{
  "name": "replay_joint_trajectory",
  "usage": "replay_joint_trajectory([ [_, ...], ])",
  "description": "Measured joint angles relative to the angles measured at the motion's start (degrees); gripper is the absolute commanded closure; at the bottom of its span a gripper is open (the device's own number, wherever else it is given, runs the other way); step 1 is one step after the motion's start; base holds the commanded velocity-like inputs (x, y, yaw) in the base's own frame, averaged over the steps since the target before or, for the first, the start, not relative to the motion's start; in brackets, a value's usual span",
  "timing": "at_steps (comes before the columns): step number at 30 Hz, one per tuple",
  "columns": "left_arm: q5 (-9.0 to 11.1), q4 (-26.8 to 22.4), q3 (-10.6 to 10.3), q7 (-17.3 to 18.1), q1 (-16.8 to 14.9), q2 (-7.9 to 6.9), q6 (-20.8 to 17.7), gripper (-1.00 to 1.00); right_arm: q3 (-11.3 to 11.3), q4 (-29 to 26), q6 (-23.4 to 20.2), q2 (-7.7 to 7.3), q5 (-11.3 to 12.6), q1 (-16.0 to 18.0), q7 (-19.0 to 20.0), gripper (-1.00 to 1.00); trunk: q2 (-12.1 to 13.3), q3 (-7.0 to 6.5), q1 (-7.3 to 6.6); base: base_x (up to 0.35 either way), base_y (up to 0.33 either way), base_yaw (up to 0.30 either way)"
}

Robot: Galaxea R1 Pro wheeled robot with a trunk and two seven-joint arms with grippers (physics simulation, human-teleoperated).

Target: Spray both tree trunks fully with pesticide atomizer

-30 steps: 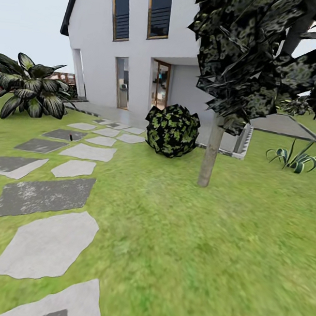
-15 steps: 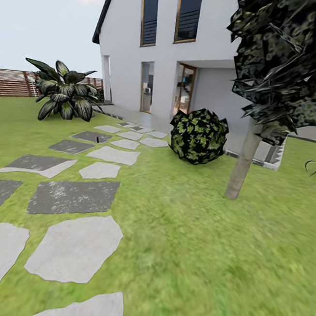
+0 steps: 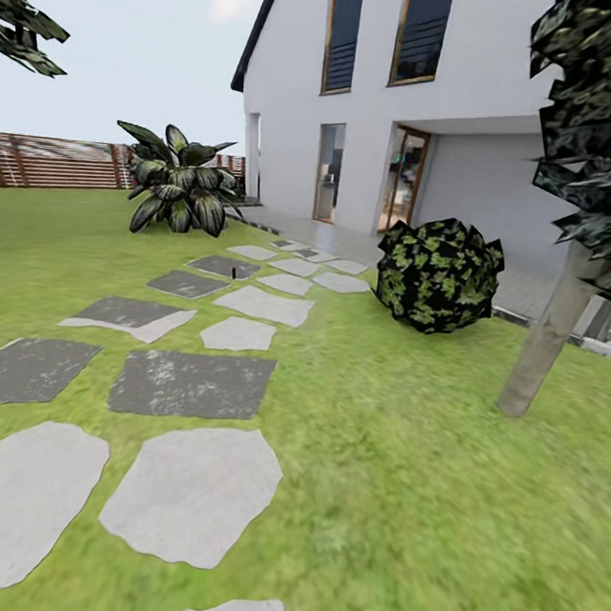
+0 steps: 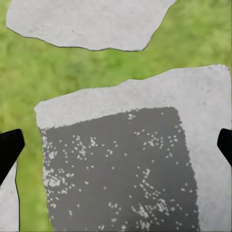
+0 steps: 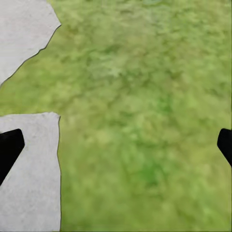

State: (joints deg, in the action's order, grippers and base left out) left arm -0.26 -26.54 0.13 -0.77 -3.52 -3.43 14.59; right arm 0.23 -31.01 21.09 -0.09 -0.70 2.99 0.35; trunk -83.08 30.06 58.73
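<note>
Facing a white house (image 3: 453,152) across the green lawn (image 3: 414,524) of the garden. Finding one tree trunk (image 3: 546,340), pale grey-tan and leaning a little, rooted in the grass in front of the house's right end, under a dark ragged crown (image 3: 607,121) that covers part of the house wall. Seeing no white specks on the bark at this range. Noting a round bush (image 3: 439,274) in front of the house's doorway, near that trunk but apart from it, and a broad-leaved plant (image 3: 179,181) off the house's left corner, with a brown slat fence (image 3: 48,163) farther left of the house. Following a path of stepping stones (image 3: 192,491), pale and dark grey, from the house's terrace out toward the camera. Spotting a small dark upright thing (image 3: 237,268) on a dark slab close to the house end of that path, too small to identify as the atomizer.

Looking down past the left gripper (image 4: 116,150): black fingertips (image 4: 8,145) spread wide with nothing between them, over a dark slab (image 4: 121,174) flecked white, with grass around it. Looking down past the right gripper (image 5: 116,150): fingertips (image 5: 8,147) likewise wide apart and empty, above grass beside pale stone (image 5: 29,174).
</note>
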Motion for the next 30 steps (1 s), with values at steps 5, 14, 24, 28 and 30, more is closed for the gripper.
replay_joint_trajectory([
  [5, 0.0, 0.0, -0.03, 0.02, 0.0, 0.0, 0.0, -1.0, 0.03, 0.05, 0.0, 0.03, -0.06, 0.0, 0.0, -1.0, 0.0, 0.0, 0.0, 0.263, 0.244, 0.027],
  [14, 0.0, 0.0, -0.02, 0.0, 0.0, 0.0, 0.05, -1.0, -0.04, 2.17, 0.07, 0.09, -0.02, -0.01, 0.0, -1.0, 0.0, 0.0, 0.0, 0.263, 0.244, 0.001],
  [24, -0.01, 0.02, 0.02, -0.02, 0.0, 0.0, 0.04, -1.0, -0.05, 2.91, 0.09, 0.09, 0.0, 0.0, 0.0, -1.0, 0.0, 0.0, 0.0, 0.263, 0.244, 0.0],
  [28, 0.0, 0.06, 0.03, -0.02, 0.0, 0.0, 0.05, -1.0, -0.11, 2.86, 0.12, 0.09, 0.07, 0.0, -0.06, -1.0, 0.0, 0.0, 0.0, 0.263, 0.244, 0.0],
  [30, -0.02, 0.08, 0.04, -0.02, 0.0, 0.0, 0.05, -1.0, -0.13, 2.82, 0.15, 0.06, 0.08, 0.0, -0.08, -1.0, 0.0, 0.0, 0.0, 0.263, 0.244, 0.0],
])
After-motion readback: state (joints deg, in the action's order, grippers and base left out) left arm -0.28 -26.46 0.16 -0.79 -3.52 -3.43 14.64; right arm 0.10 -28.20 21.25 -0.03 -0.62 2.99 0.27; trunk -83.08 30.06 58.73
